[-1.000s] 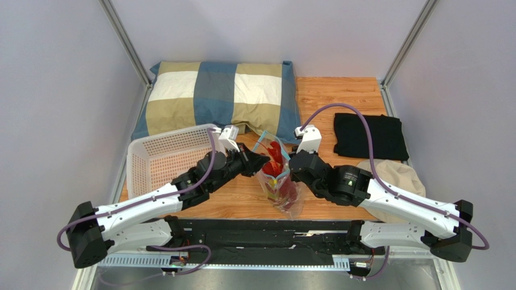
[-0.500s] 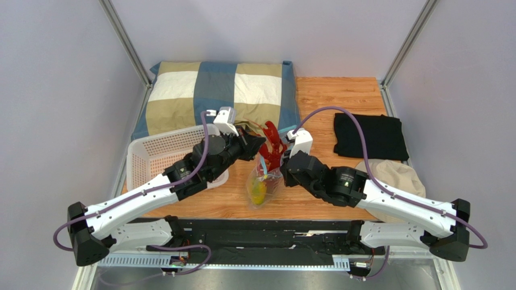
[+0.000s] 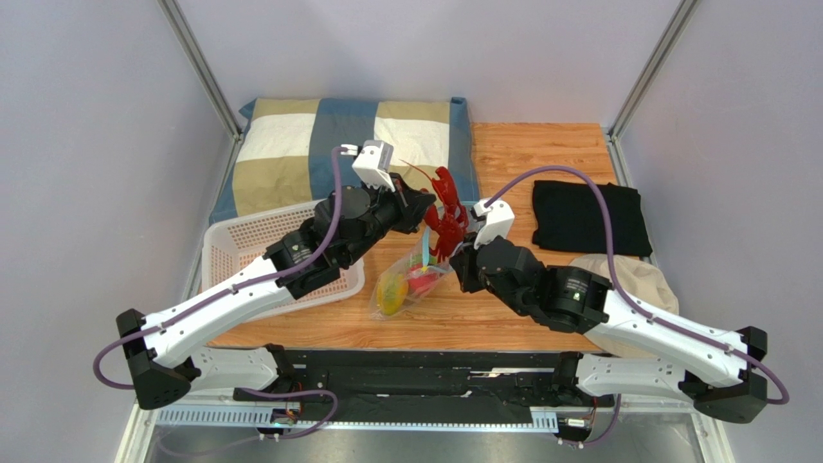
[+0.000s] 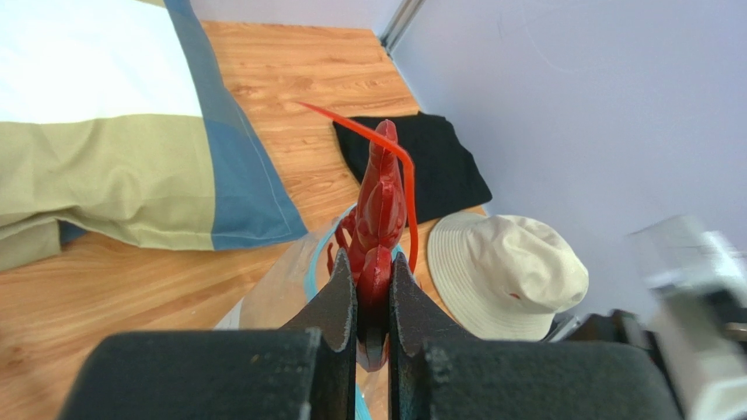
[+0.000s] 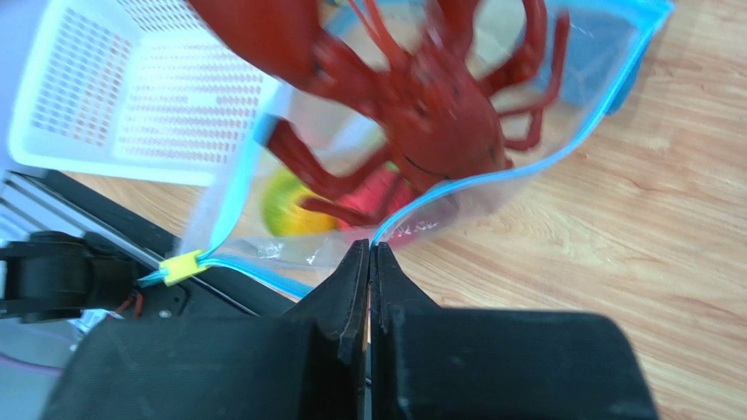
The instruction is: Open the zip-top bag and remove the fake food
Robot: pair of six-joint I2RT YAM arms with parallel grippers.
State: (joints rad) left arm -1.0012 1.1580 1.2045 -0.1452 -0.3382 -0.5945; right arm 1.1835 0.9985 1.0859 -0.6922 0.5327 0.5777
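The left gripper [image 4: 373,278] is clamped on the red lobster [image 4: 379,201], held at the open mouth of the zip-top bag [image 3: 406,287]; the right gripper [image 5: 369,255] is closed on the bag's blue zipper edge; a yellow mango [image 3: 391,293] lies inside, low over the wooden surface [image 3: 541,154].

On the wooden bench [image 3: 526,154] there are:

- one clear zip-top bag [image 3: 408,273]
- one red toy lobster [image 3: 446,230]
- one yellow-orange toy mango [image 3: 391,292]
- one small red toy food [image 3: 422,282]
- one white perforated basket [image 3: 246,253]
- one plaid pillow [image 3: 319,154]
- one folded black cloth [image 3: 589,217]
- one beige bucket hat [image 3: 652,280]

There are two robot hands, the left hand [image 3: 423,206] and the right hand [image 3: 457,266].
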